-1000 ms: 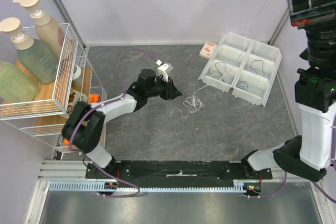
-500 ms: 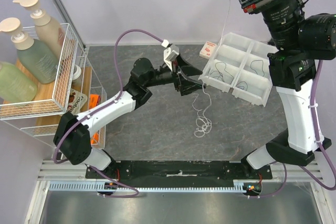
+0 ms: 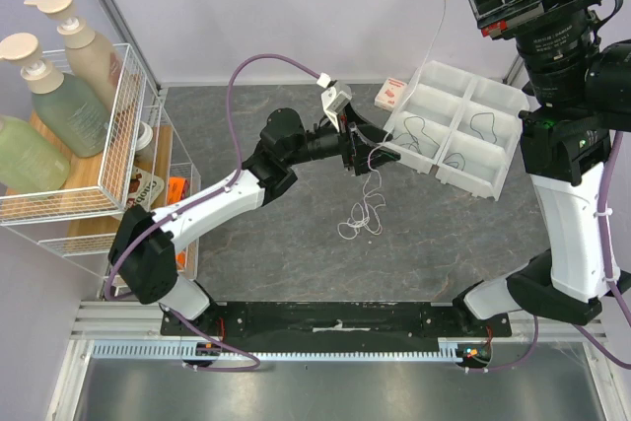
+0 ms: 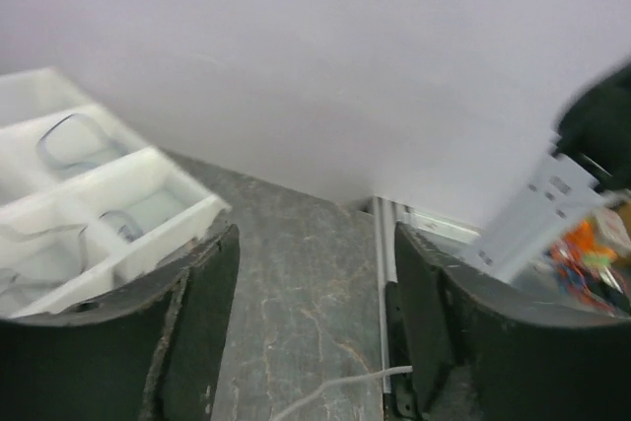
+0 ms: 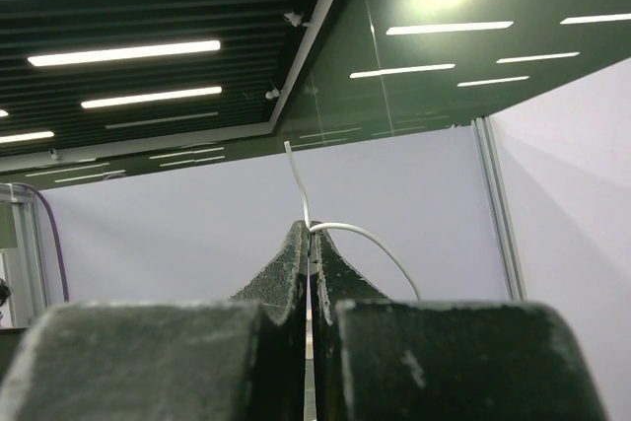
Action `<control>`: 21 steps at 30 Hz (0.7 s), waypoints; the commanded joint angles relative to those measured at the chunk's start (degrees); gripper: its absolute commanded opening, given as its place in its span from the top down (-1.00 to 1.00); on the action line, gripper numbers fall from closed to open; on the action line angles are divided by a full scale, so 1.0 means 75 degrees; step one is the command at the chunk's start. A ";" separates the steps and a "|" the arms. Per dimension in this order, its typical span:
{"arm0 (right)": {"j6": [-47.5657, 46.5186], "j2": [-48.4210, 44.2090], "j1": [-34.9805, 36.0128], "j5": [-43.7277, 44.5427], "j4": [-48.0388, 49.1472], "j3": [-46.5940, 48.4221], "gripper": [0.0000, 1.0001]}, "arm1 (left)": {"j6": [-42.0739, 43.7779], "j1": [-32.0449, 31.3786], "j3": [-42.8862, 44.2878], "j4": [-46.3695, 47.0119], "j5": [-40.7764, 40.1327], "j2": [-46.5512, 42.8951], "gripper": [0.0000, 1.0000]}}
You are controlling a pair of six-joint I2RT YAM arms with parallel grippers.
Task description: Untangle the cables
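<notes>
Scene: My two arms work a thin white cable (image 3: 363, 216) over the grey stone-patterned table (image 3: 296, 253), in front of a white plastic six-compartment tray (image 3: 456, 117) at the far right.
Done: Three dark thin cables (image 3: 412, 131) lie apart in separate tray compartments, so I judge that part finished.
Left to do: The white cable is only partly drawn out. A small knot of loops lies on the table, near the middle, and I judge it needs pulling free and laying away.
Right gripper (image 5: 309, 229): Raised high at the far right, jaws pressed together on the white cable, which curls out over the tips.
Left gripper (image 3: 365, 153): Reaching toward the tray's left edge, jaws standing apart, clamping nothing. In the wrist view a strand crosses loosely low between them.
Cable and hands: The line drops from my raised right gripper past the tray to my left gripper, then hangs down to the loops just nearer than it.
</notes>
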 commanded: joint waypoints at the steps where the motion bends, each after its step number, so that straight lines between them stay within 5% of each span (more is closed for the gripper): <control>1: -0.0098 -0.0299 0.0024 -0.0011 0.0175 -0.0419 1.00 | 0.1082 0.0023 -0.0101 -0.1798 -0.2811 -0.0909 -0.52; 4: -0.0146 -0.0054 0.0024 -0.0081 -0.0025 0.0060 1.00 | 0.1295 0.0128 -0.0067 -0.2901 -0.4699 -0.1251 -0.61; 7: -0.0122 0.0123 0.0036 -0.0327 -0.0060 0.0390 1.00 | 0.1494 0.0385 -0.0125 -0.2987 -0.4939 -0.1555 -0.60; 12: -0.0111 -0.0147 0.0036 -0.0211 0.0280 -0.0302 1.00 | 0.1495 0.0609 -0.1318 -0.0414 -0.2446 -0.2235 -0.63; 21: -0.0064 -0.0088 0.0036 -0.0317 0.0267 -0.0417 1.00 | -0.0228 0.0609 -0.0713 0.1456 -0.0968 -0.1943 -0.74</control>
